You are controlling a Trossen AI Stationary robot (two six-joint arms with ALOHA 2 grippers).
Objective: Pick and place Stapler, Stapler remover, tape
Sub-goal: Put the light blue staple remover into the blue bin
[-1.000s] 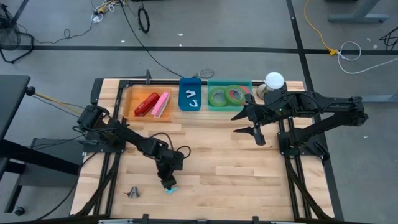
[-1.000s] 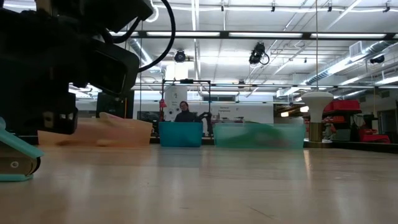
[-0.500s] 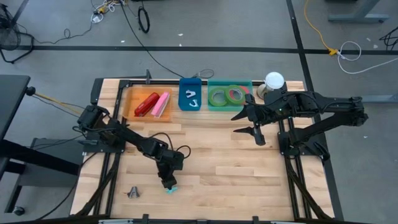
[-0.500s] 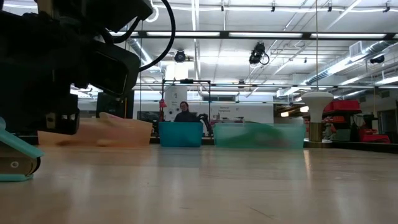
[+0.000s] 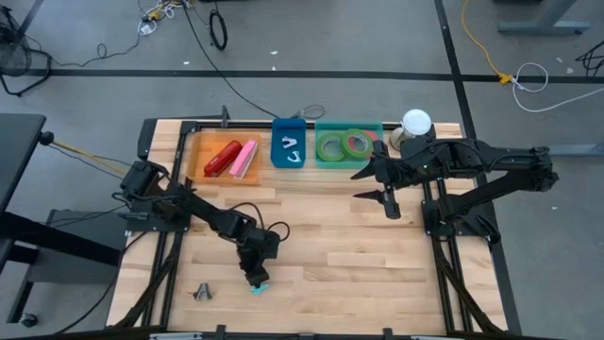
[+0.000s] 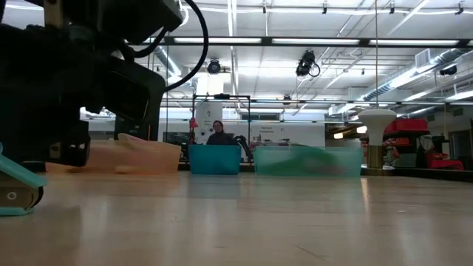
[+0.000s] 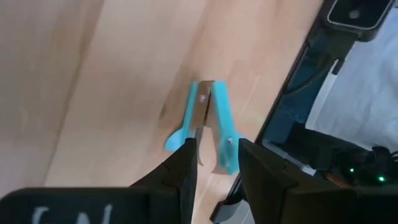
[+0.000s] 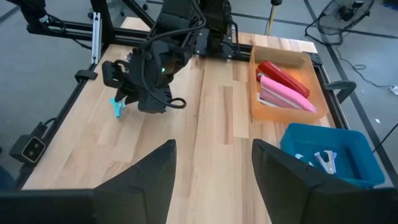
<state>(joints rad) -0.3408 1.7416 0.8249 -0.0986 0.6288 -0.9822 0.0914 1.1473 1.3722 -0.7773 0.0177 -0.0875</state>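
Your blue staple remover (image 7: pixel 208 124) lies flat on the worktop (image 5: pixel 330 246) near its front edge: light, stiff, likely to skid, so pinch across its two arms. Your left end effector (image 7: pixel 214 158) straddles it, part-open, gripping nothing. Your right end effector (image 5: pixel 389 194) hangs open beside the green bin (image 5: pixel 326 161).

Teal staple remover (image 6: pixel 16 193) cut off; bins (image 6: pixel 214 159) blurred.

Looking out past the right gripper (image 8: pixel 211 180), fingers spread wide over bare wooden tabletop (image 8: pixel 205 112). Across the boards, the left gripper (image 8: pixel 121 102) is down at a light-blue staple remover (image 8: pixel 117 107). An orange bin (image 8: pixel 261 106) holds a red stapler (image 8: pixel 283 76) beside a pink stapler (image 8: pixel 286 96). Next to it, a blue bin (image 8: pixel 311 140) with small white-blue removers (image 8: pixel 323 160) inside.
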